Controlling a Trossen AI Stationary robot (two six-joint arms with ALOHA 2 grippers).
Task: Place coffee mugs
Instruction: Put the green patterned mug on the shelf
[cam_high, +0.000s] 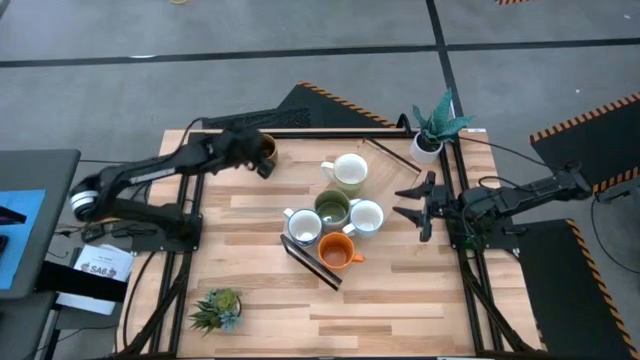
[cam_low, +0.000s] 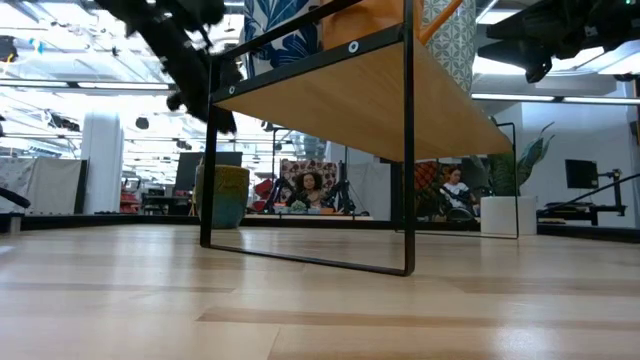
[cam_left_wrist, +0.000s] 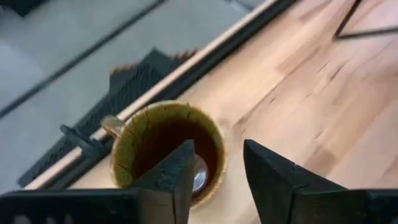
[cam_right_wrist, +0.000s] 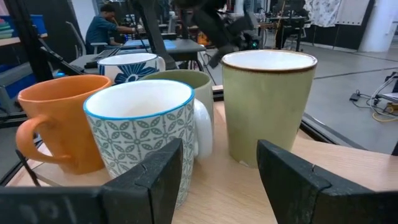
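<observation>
The dark brown mug (cam_high: 267, 148) (cam_left_wrist: 161, 143) with an olive rim stands on the table near its far left corner. My left gripper (cam_high: 262, 164) (cam_left_wrist: 217, 152) hovers open just above it, one finger over the hollow and one outside the rim. In the low view it (cam_low: 213, 108) hangs clear of the mug (cam_low: 222, 195). The other mugs stand together on a raised wooden shelf (cam_low: 340, 95): pale cream (cam_high: 349, 172) (cam_right_wrist: 267, 106), olive green (cam_high: 332, 208), white patterned (cam_high: 366, 216) (cam_right_wrist: 140, 130), white and blue (cam_high: 303, 226), orange (cam_high: 338, 252) (cam_right_wrist: 59, 121). My right gripper (cam_high: 405, 201) (cam_right_wrist: 221, 152) waits open, right of the group.
A white pot with teal leaves (cam_high: 431, 138) sits at the table's far right corner, and a spiky green plant (cam_high: 217, 308) near the near left edge. The shelf's black frame (cam_high: 312, 263) rims the mug group. Bare wood lies along the table's near side.
</observation>
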